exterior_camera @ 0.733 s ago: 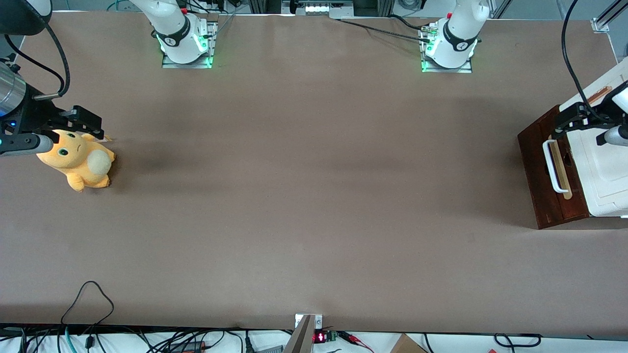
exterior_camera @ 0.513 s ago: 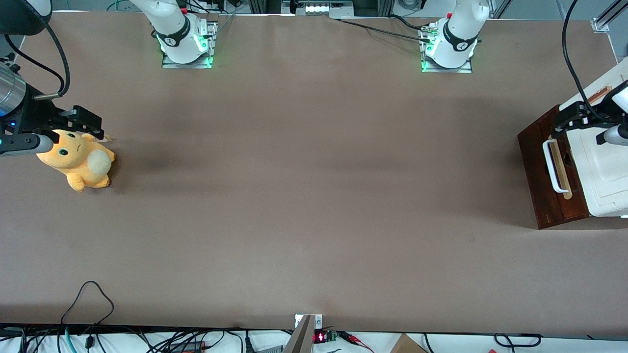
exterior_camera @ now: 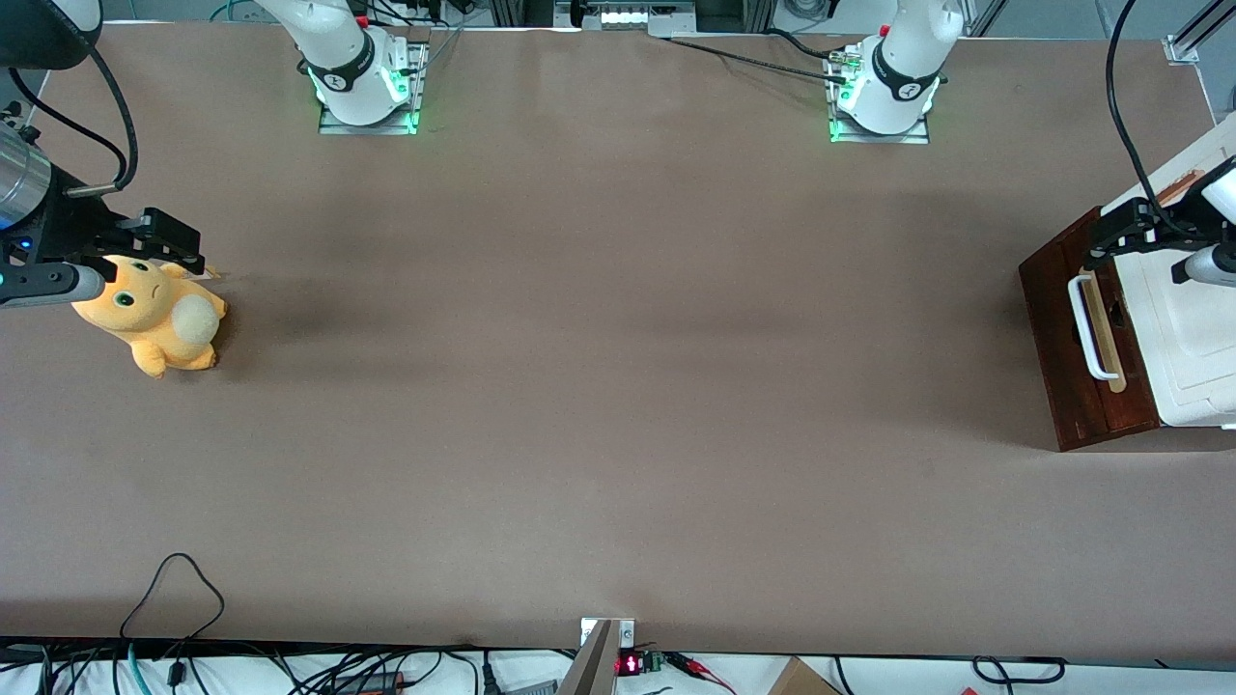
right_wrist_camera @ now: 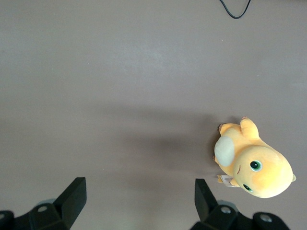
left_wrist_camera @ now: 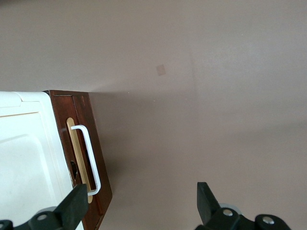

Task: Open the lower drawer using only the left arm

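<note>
We're looking at a big brown worktop (exterior_camera: 599, 367) taking up nearly everything, and it's stretching away from the end effector (exterior_camera: 1125, 238) toward the parked arm's end. The end effector itself is hanging at the working arm's end of the worktop, on the wrist of the left arm (exterior_camera: 1219, 198), which is mostly running out of the front view.

Right under and beside the end effector we're seeing a white cabinet (exterior_camera: 1193, 338), with the end effector hovering above its corner that's farther from the front camera. The lower drawer (exterior_camera: 1057, 357) is sitting below the end effector at the foot of that cabinet, its dark reddish-brown front looking closed against the cabinet as far as we can tell. Its white loop handle (exterior_camera: 1083, 326) is lying on a pale wood strip, near the end effector but a bit nearer to the front camera, and nothing is touching it.

In the wrist view we're catching the two black fingers (left_wrist_camera: 74, 207) spread wide apart with nothing between them, the handle (left_wrist_camera: 91, 158) showing just past one fingertip.

Way off from the end effector, at the parked arm's end, a small yellow plush toy (exterior_camera: 154, 314) is lying on the worktop.
</note>
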